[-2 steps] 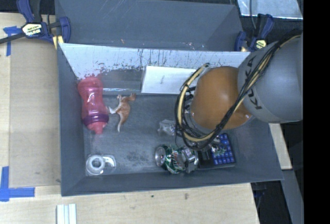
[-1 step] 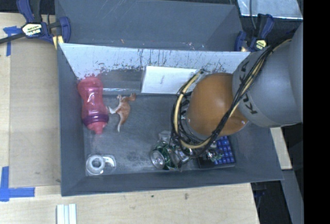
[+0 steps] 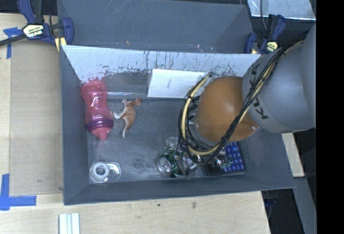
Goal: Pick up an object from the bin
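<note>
**Status.** The gripper point(image 3: 183, 158) is low at the front of the bin point(image 3: 72, 120), right of centre. It sits directly beside a crumpled shiny thing point(image 3: 167, 165) with green and silver patches. A flat blue thing point(image 3: 233, 156) with a grid of small squares lies just right of the gripper, partly under the arm. These two are the nearest candidates. Which one the gripper is set on cannot be told.

**Jaw state.** Open or closed cannot be told, because the orange cover point(image 3: 220, 106) and the cables point(image 3: 189, 120) mask the gripper from above. No thing is seen held.

**Risks.**
- The shiny thing is irregular and probably smooth. A closing grip may squeeze it sideways, or it may slip on the lift.
- The blue thing lies close by. A grip may catch its edge as well, or push it against the front wall.
- The gripper works near the sloping front wall, and contact there could deflect it.

**Clear of the work area.** A pink bottle point(image 3: 95, 108) lies at left with a small tan animal figure point(image 3: 128, 114) just beside it. A clear ring point(image 3: 102, 171) lies in the front left corner and a white card point(image 3: 171, 83) at the back.

**Hidden.** The right part of the floor lies under the arm, and the blue thing's upper part is covered. What the shiny thing is cannot be determined.
</note>
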`<state>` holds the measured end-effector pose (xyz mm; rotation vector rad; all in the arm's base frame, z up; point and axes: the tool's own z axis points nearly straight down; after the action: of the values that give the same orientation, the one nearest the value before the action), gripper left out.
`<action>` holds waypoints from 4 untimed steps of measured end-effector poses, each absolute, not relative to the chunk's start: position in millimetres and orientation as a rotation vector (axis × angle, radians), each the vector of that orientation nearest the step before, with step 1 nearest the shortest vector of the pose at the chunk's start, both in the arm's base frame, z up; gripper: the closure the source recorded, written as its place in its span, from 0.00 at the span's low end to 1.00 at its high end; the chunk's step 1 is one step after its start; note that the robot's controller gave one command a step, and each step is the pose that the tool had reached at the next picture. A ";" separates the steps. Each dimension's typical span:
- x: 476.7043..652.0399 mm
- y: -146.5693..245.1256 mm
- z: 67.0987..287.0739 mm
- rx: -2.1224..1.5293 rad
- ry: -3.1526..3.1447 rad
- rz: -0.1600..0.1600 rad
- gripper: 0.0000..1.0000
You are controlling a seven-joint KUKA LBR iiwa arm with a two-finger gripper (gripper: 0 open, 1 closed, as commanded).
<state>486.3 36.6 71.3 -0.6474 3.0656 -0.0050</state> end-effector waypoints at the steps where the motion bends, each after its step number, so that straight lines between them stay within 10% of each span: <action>1: 486.2 36.5 72.1 -0.648 3.065 -0.005 1.00; 4: 485.0 36.6 117.9 -0.648 3.069 -0.004 1.00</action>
<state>485.0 36.6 117.9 -0.6483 3.0689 -0.0037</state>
